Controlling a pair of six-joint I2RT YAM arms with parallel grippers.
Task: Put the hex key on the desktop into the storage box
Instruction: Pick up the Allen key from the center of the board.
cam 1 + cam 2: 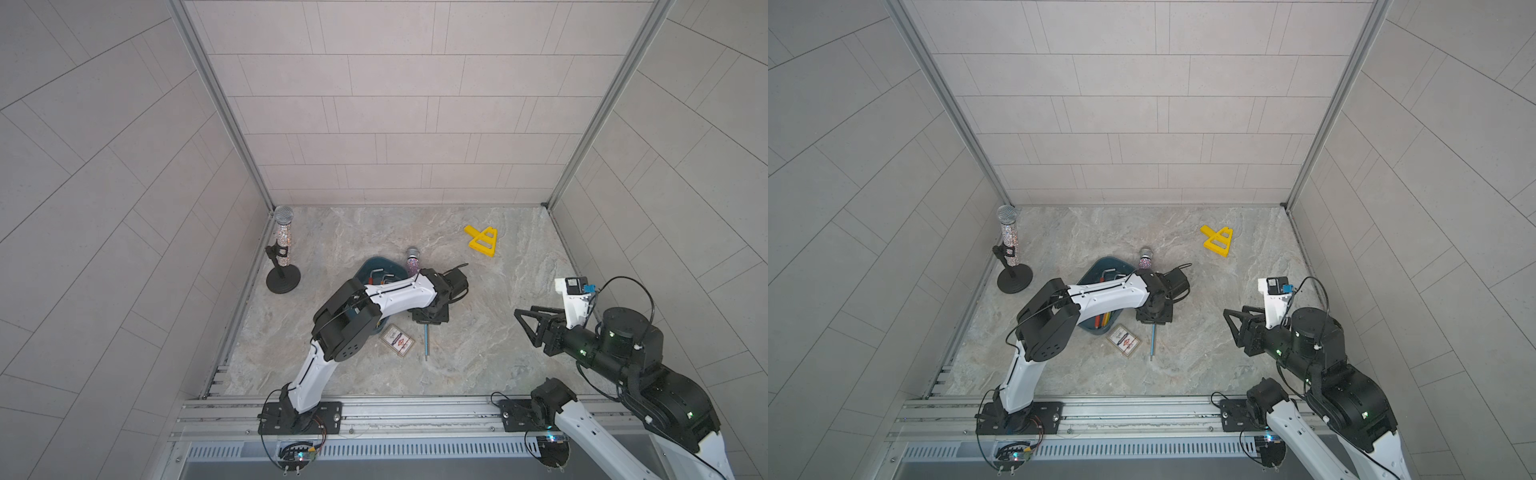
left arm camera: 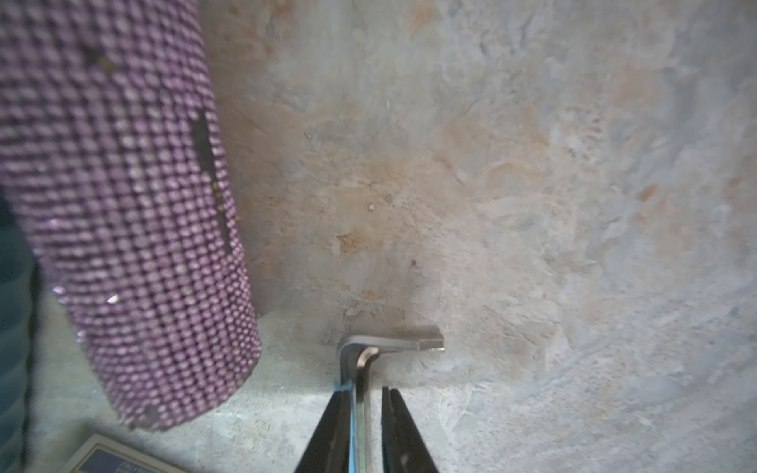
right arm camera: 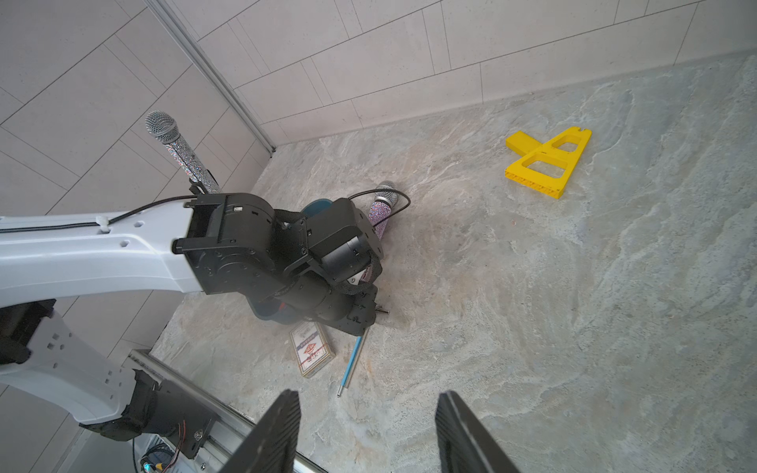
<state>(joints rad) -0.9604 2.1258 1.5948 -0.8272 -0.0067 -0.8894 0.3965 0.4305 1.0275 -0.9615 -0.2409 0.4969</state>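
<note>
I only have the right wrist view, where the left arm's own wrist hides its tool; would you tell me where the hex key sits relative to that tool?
Observer: In the left wrist view the hex key appears to lie on the desktop. Its long arm runs between the fingers of the left tool and its bend sits just past their tips. I cannot tell whether they pinch it.
Operator: Thank you. Is the storage box empty?
Observer: No. In both top views the storage box already holds L-shaped keys near its far end.
</note>
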